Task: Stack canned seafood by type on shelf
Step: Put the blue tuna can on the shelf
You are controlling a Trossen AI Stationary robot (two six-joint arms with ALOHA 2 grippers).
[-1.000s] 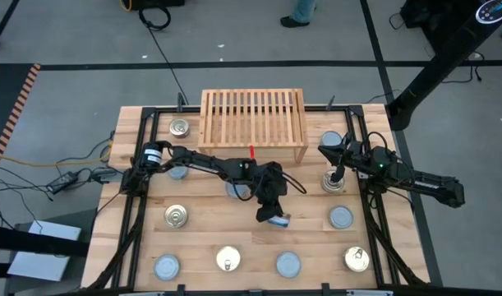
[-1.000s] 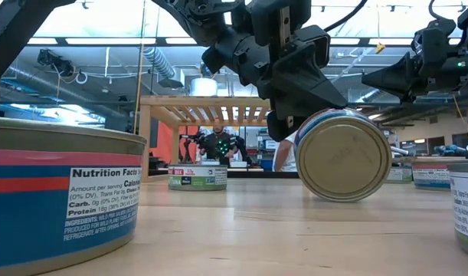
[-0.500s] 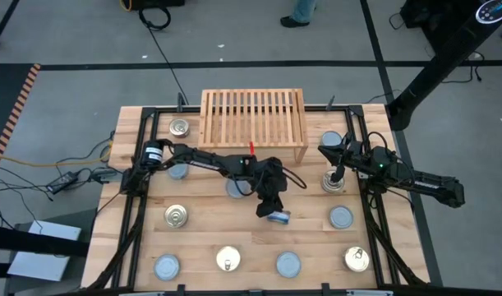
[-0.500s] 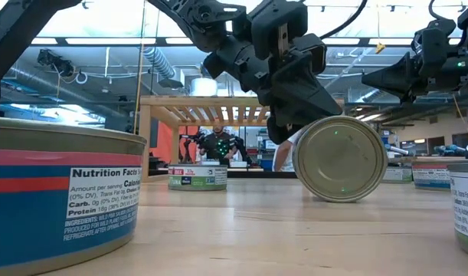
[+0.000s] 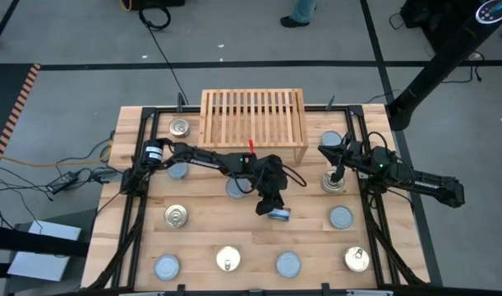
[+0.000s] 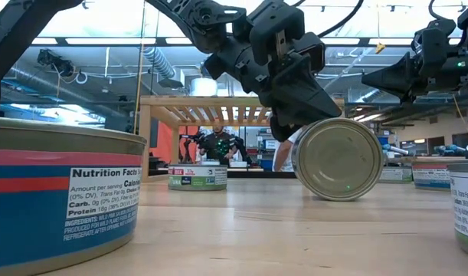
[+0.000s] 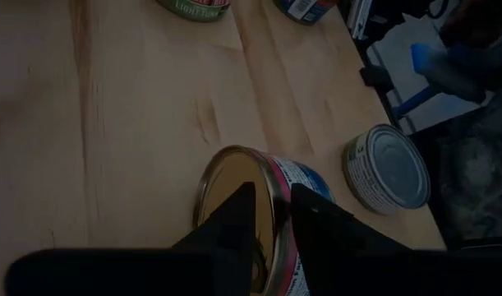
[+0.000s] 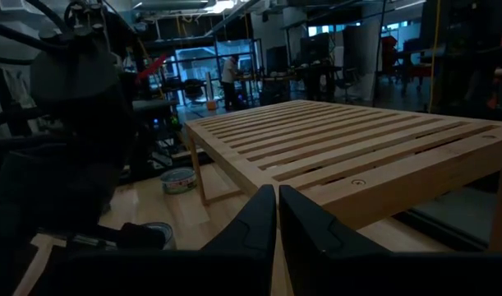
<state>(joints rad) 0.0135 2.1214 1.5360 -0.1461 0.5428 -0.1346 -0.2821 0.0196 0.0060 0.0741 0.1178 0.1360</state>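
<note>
Mid-table, my left gripper (image 5: 274, 209) stood narrow astride a tin (image 5: 278, 215) lying on edge directly beneath it.

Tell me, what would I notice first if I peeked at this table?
Probably the left gripper in the middle of the table, part open at the rim of a tin that stands on its edge like a wheel. Behind it stands the wooden shelf at the table's far edge, with nothing on its slats. The other tins lie flat all around, and the right gripper waits above one near the right side.
</note>
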